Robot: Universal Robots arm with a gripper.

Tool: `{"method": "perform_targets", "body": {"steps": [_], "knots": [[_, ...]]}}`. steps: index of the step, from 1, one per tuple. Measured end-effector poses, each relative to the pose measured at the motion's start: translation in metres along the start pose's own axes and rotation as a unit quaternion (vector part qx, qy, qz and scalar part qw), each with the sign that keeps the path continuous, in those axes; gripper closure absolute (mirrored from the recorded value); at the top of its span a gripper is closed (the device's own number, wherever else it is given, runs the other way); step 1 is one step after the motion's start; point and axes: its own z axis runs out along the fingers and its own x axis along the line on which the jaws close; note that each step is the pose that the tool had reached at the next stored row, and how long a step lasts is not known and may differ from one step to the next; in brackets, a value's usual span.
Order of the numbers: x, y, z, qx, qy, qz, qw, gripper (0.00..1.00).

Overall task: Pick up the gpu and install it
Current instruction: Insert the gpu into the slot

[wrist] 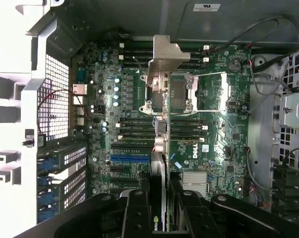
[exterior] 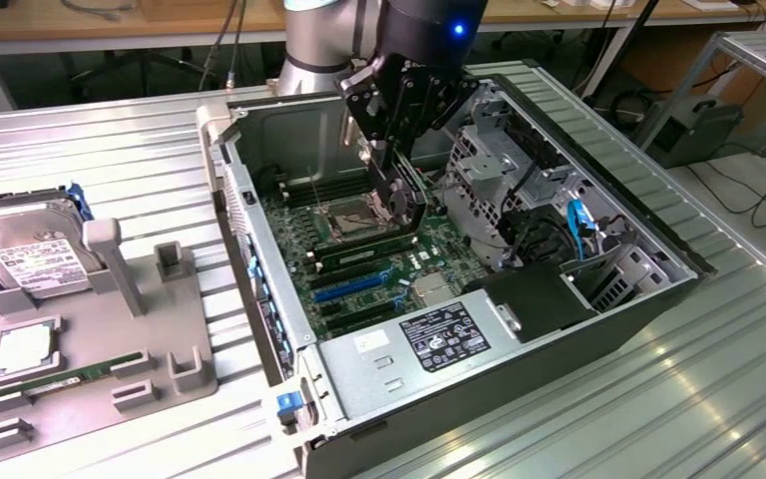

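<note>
My gripper (exterior: 386, 125) hangs inside the open computer case (exterior: 609, 319), shut on the gpu (exterior: 405, 195). The card hangs edge-down above the motherboard (exterior: 356, 274), near the processor socket. In the wrist view the gpu (wrist: 165, 59) appears edge-on, its silvery bracket at the far end and its black body running back between my black fingers (wrist: 137, 215). The gripper (wrist: 159, 218) sits over the motherboard (wrist: 218, 148), and the card's line runs past the blue expansion slot (wrist: 129, 157). I cannot tell whether the card touches the board.
A drive cage (exterior: 503, 175) and blue cables (exterior: 580, 225) crowd the exterior view's right side of the case. The power supply (exterior: 443, 337) fills its near end. Outside, a grey fixture (exterior: 117, 369) holds a hard drive (exterior: 24, 249) and a green memory stick (exterior: 57, 384).
</note>
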Motion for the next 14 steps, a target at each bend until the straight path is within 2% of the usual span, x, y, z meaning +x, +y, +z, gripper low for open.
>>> {"method": "perform_targets", "body": {"steps": [3, 7, 10, 14], "knots": [[0.0000, 0.0000, 0.0000, 0.0003, -0.0001, -0.029, 0.9996, 0.73], [0.0000, 0.0000, 0.0000, 0.0011, 0.0001, -0.068, 0.9977, 0.73], [0.0000, 0.0000, 0.0000, 0.0017, -0.0002, -0.095, 0.9955, 0.73], [0.0000, 0.0000, 0.0001, 0.0024, -0.0006, -0.131, 0.9914, 0.73]]}}
